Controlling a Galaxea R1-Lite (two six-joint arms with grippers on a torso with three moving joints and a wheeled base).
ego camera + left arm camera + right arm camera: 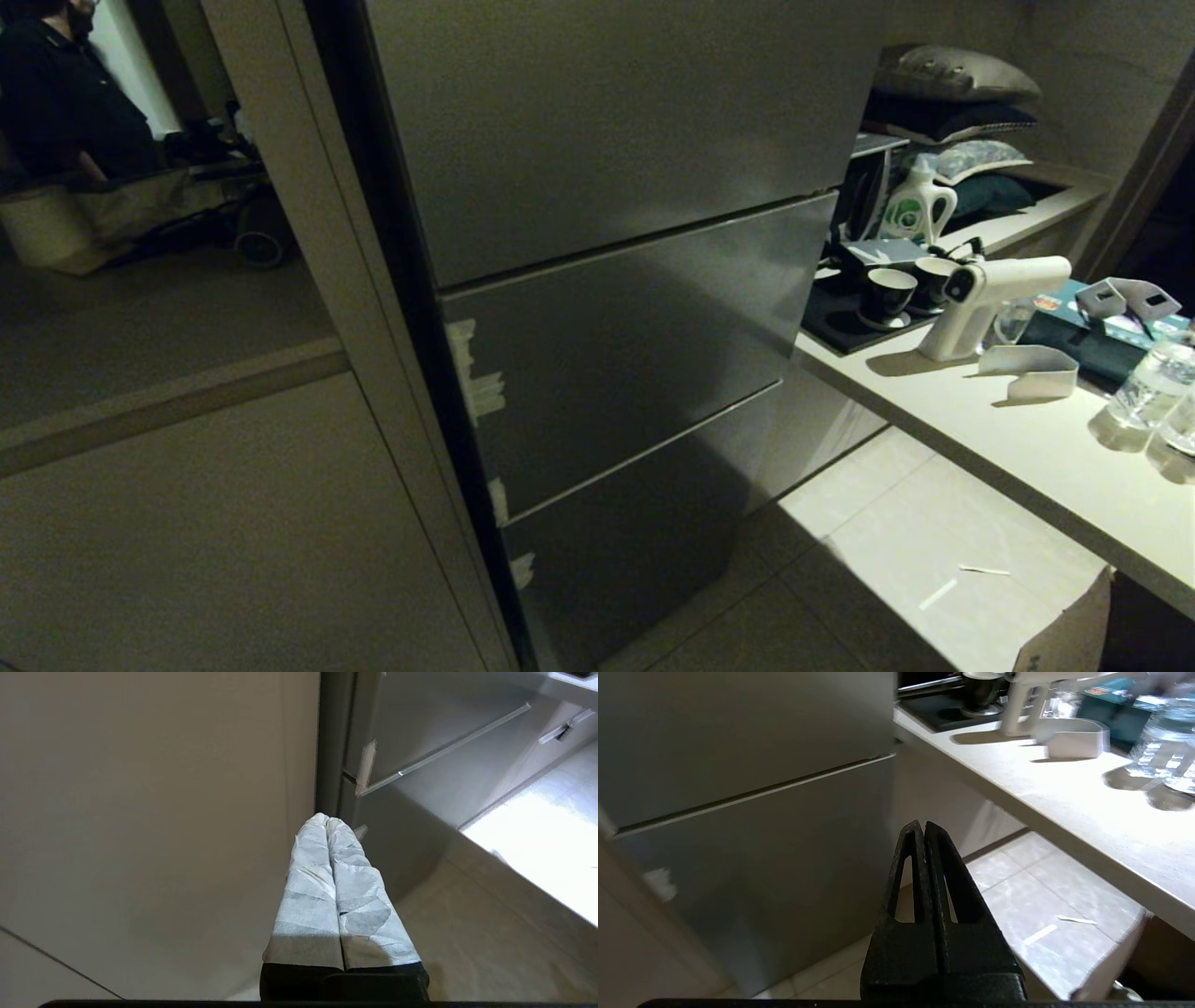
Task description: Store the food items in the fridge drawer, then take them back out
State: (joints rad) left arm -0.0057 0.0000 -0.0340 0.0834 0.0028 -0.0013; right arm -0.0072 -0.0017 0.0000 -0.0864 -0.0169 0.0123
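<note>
The fridge (pixel 607 327) stands in front of me with its grey steel panels all closed. Behind them the fridge drawer is hidden, and the food items are out of view. Neither arm shows in the head view. My left gripper (pixel 327 819), its fingers wrapped in white tape, is shut and empty, hanging low beside the fridge's left edge (pixel 348 784). My right gripper (pixel 923 824) is black, shut and empty, and sits low in front of the fridge's right corner (pixel 892 812).
A pale counter (pixel 1027 448) runs along the right with water bottles (pixel 1153 383), a white spray gun (pixel 990 299), cups (pixel 887 294) and a detergent jug (pixel 915 210). A cardboard box (pixel 1074 625) stands on the tiled floor (pixel 896 551). A person (pixel 56 84) stands far left.
</note>
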